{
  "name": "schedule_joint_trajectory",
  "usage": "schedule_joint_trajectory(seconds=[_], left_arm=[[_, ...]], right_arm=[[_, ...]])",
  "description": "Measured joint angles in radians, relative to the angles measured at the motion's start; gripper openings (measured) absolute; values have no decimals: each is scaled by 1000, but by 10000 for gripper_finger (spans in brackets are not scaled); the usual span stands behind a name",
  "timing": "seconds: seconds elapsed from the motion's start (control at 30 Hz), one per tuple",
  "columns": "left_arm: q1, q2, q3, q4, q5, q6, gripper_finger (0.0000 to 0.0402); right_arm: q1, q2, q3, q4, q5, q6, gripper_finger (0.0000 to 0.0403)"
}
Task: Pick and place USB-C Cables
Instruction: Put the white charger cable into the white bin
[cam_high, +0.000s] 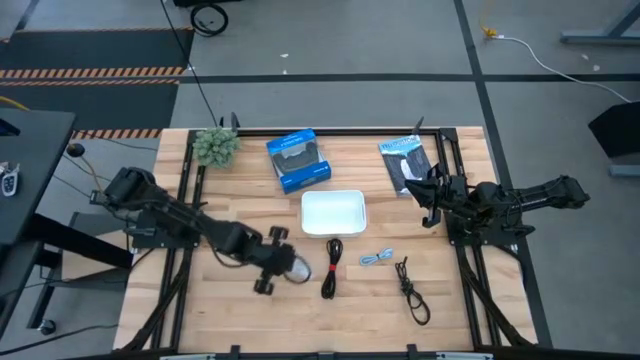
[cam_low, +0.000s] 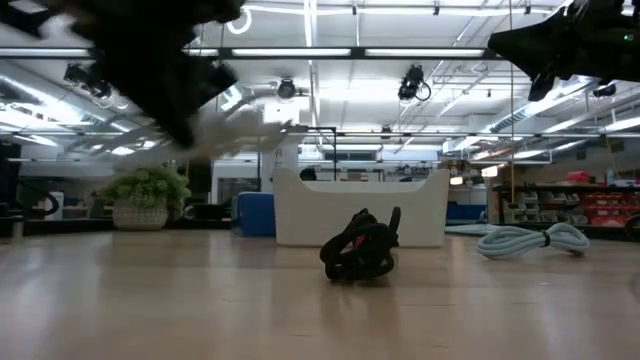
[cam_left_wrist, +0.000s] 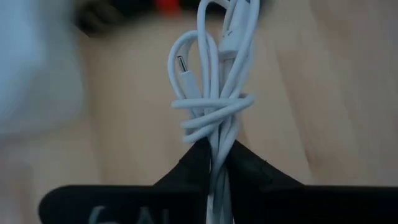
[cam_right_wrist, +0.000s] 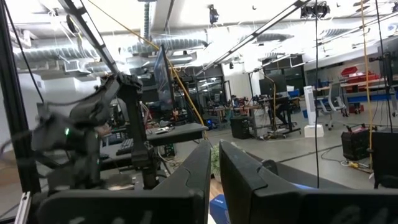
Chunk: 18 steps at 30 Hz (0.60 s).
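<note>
My left gripper (cam_high: 287, 266) is shut on the white cable bundle (cam_left_wrist: 214, 81), above the table left of the black cable with a red band (cam_high: 332, 268). That black cable also shows in the low view (cam_low: 360, 245). The light blue-grey cable (cam_high: 377, 258) and the dark cable (cam_high: 412, 288) lie flat on the table near the front. My right gripper (cam_high: 430, 195) hangs shut and empty above the table's right side, near the packet. My left gripper pinches the white bundle between its two fingers (cam_left_wrist: 193, 165) at one end (cam_left_wrist: 216, 146), just behind the turns wound around its middle. The bundle runs along the fingers and sticks out past their tips. In the low view it shows as a white blur (cam_low: 250, 125) clear of the table.
A white tray (cam_high: 333, 228) stands at the table's middle, just beyond the cables. A blue box (cam_high: 298, 160), a black-and-white packet (cam_high: 405, 160) and a small plant (cam_high: 215, 147) stand along the far edge. Bare wood lies at the front left.
</note>
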Motion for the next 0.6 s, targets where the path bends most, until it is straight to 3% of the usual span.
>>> schedule_joint_trajectory(seconds=[0.13, 0.3, 0.47, 0.6], left_arm=[[93, 0, 95, -2, -64, -3, 55], [222, 0, 184, 76, -67, -5, 59], [333, 16, 198, 253, 20, 18, 45], [385, 81, 198, 372, 26, 99, 46]], right_arm=[[0, 0, 0, 0, 0, 0, 39], [0, 0, 0, 0, 0, 0, 39], [0, 0, 0, 0, 0, 0, 39], [0, 0, 0, 0, 0, 0, 39]])
